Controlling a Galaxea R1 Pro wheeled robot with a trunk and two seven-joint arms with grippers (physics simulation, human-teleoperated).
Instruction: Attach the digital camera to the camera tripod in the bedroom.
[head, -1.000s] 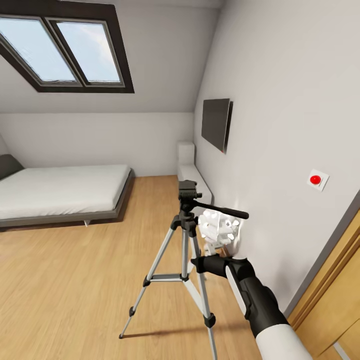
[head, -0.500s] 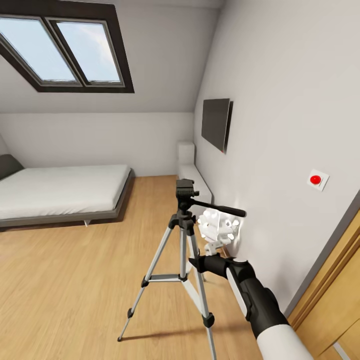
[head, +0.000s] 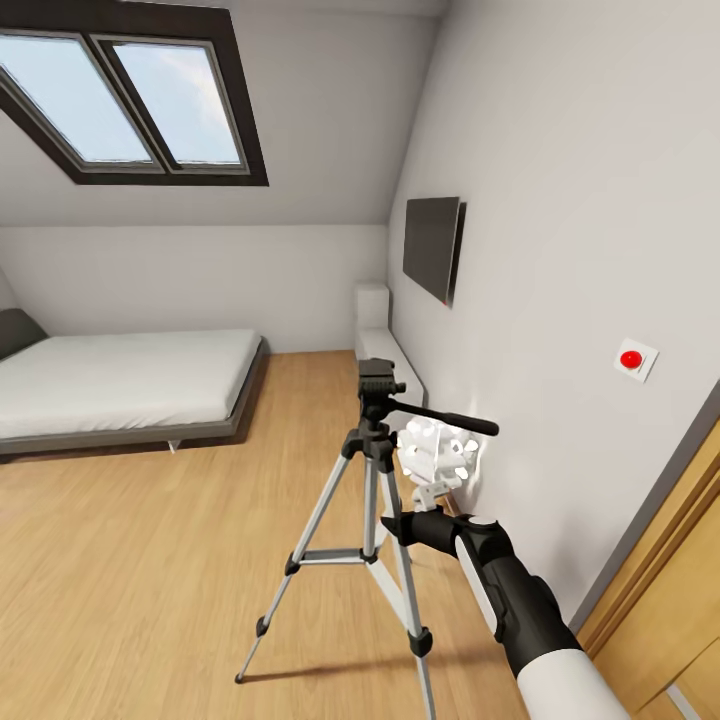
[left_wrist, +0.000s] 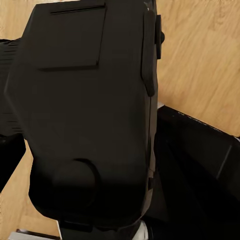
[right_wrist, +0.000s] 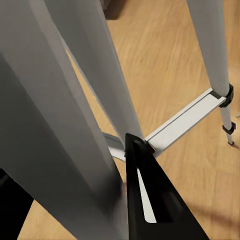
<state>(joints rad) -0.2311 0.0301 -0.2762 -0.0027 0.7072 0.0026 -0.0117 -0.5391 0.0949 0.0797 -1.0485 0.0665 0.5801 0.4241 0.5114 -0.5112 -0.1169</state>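
The camera tripod stands on the light wood floor near the right wall, with silver legs, a black head and a thin black pan handle. My right gripper reaches in from the lower right and is shut on the tripod just below the leg joint. Up close, a grey tripod leg lies against one black finger. The digital camera, a chunky black body, sits very close in the left wrist view, between dark fingers, above the floor. Its red button is hidden.
A low bed with a white mattress stands at the left. A flat black screen hangs on the right wall above a low white unit. A wall plate with a red button and a wooden door are at the right.
The tripod's head swayed a little to the left, then came back right, and my right arm moved with it. The room has not shifted.
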